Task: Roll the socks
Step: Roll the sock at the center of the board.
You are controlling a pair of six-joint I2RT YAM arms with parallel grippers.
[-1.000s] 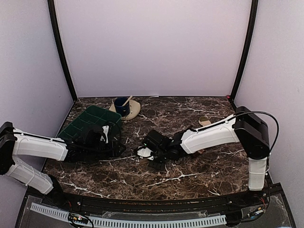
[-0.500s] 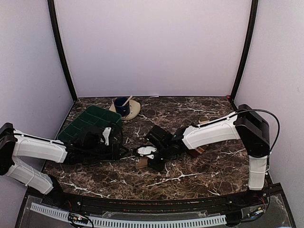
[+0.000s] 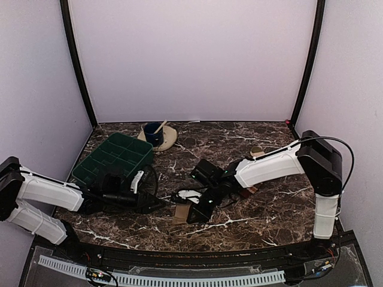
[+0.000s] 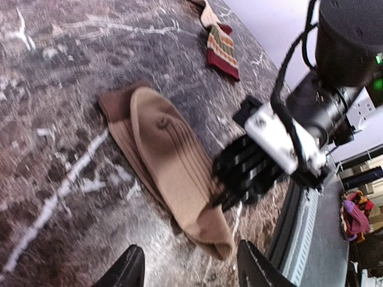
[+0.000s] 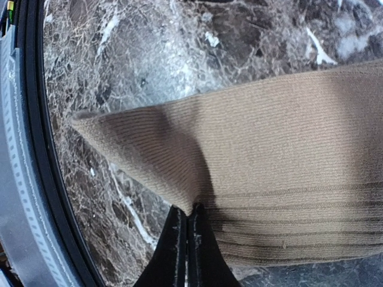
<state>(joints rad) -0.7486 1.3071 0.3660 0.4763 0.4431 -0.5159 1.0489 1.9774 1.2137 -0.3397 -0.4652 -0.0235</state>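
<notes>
Pulled plain tan sock farther from green tray, w/ R gripper clamped on its edge. Brought L gripper closer, jaws apart. Striped sock farther still from tray. Prob. ready to roll.

We see the left arm lying low and stretched out to the right. The left end effector points toward the middle, its fingers spread apart with nothing between them. The right arm reaches from its base leftward across the centre, and we find its wrist tipped downward. The right end effector has its fingertips pressed together, pinching a fold of the plain tan sock.
</notes>
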